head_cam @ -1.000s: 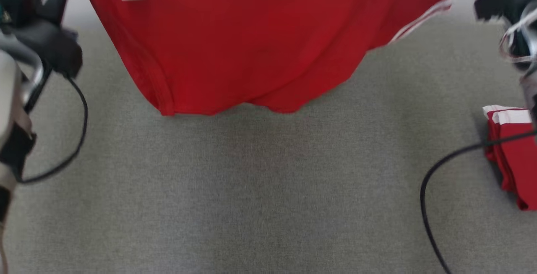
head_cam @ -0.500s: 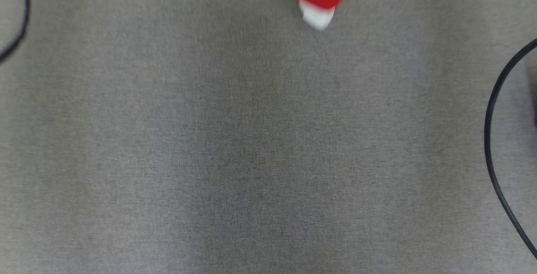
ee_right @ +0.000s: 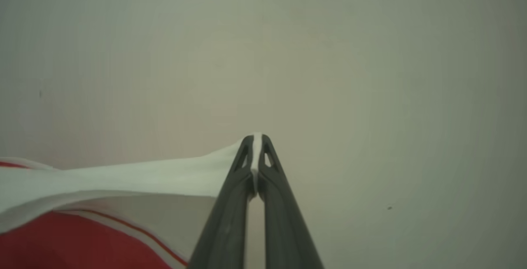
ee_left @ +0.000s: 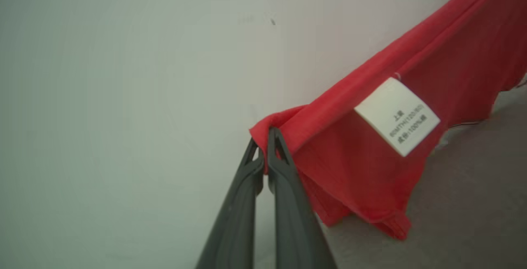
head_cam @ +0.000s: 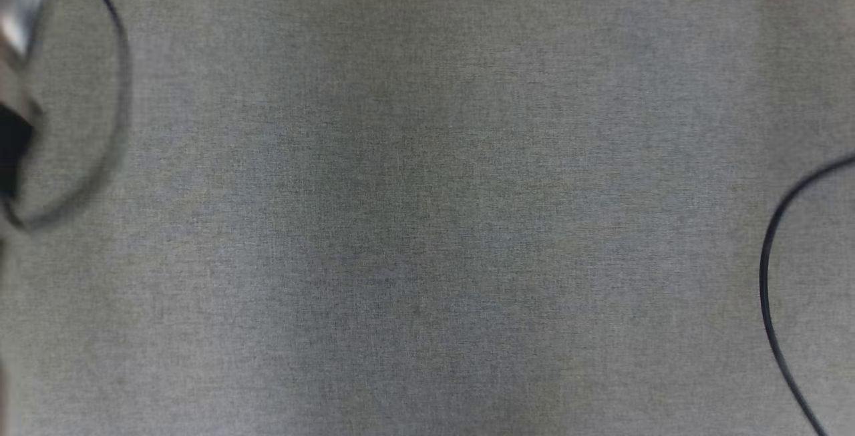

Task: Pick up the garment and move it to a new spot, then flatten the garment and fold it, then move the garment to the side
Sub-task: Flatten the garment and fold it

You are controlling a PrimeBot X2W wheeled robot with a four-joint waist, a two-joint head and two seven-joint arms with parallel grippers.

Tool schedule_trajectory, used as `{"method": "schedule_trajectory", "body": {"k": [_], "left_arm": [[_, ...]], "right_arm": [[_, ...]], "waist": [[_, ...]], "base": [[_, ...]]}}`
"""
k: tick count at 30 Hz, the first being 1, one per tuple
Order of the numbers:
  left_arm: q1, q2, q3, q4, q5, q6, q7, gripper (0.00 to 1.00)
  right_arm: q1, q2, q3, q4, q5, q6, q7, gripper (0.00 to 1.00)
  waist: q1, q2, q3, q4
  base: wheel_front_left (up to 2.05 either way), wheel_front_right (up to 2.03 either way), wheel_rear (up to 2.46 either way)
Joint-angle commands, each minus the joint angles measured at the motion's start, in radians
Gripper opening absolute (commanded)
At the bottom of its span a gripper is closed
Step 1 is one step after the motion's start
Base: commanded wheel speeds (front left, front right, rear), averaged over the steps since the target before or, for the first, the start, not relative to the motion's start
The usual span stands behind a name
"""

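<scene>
The garment (ee_left: 354, 178) is red cloth with a white label (ee_left: 397, 116). In the left wrist view it hangs taut to the right above the grey surface. My left gripper (ee_left: 263, 135) is shut on its red corner. In the right wrist view my right gripper (ee_right: 256, 137) is shut on the garment's white edge (ee_right: 123, 176). From there the cloth stretches left, with red fabric (ee_right: 61, 240) below it. Both grippers hold the garment up in front of a pale wall.
The head view looks down on the grey cloth-covered table (head_cam: 427, 222). A black cable (head_cam: 768, 289) curves in at the right edge. At the left edge are a blurred part of my left arm (head_cam: 13, 89) and its cable loop (head_cam: 123, 102).
The head picture has shifted. The red garment that hung across its top, and a folded red pile at its right, have slid out of it.
</scene>
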Motion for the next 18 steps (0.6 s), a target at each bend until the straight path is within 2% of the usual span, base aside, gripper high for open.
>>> {"method": "schedule_trajectory", "body": {"k": [1,5,10,14,18], "left_arm": [[0.055,0.001,0.016,-0.034,-0.018,0.006,-0.001,0.0],[0.252,-0.04,0.042,-0.1,-0.052,0.008,-0.001,0.0],[0.507,-0.11,0.098,-0.157,-0.093,0.009,-0.001,0.0],[0.695,-0.16,0.181,-0.145,-0.117,-0.001,-0.001,0.0],[0.827,-0.205,0.282,-0.131,-0.123,-0.02,-0.001,0.0]], "right_arm": [[0.083,-0.035,-0.02,-0.03,0.038,-0.002,-0.001,0.0],[0.339,-0.056,-0.08,-0.082,0.093,-0.002,-0.001,0.0],[0.61,-0.035,-0.136,-0.138,0.133,-0.002,-0.001,0.0],[0.763,0.0,-0.145,-0.175,0.153,-0.002,-0.001,0.0],[0.876,0.026,-0.108,-0.198,0.173,-0.002,-0.001,0.0]], "waist": [[-0.0005,-0.0003,-0.003,-0.002],[-0.0005,-0.0003,-0.025,0.002],[-0.0005,-0.0003,-0.086,0.004],[-0.0005,-0.0003,-0.156,-0.003],[-0.0005,-0.0003,-0.225,-0.012]], "base": [[0.0,0.0,0.0],[0.0,0.0,0.0],[0.0,0.0,0.0],[0.0,0.0,0.0],[0.0,0.0,0.0]]}}
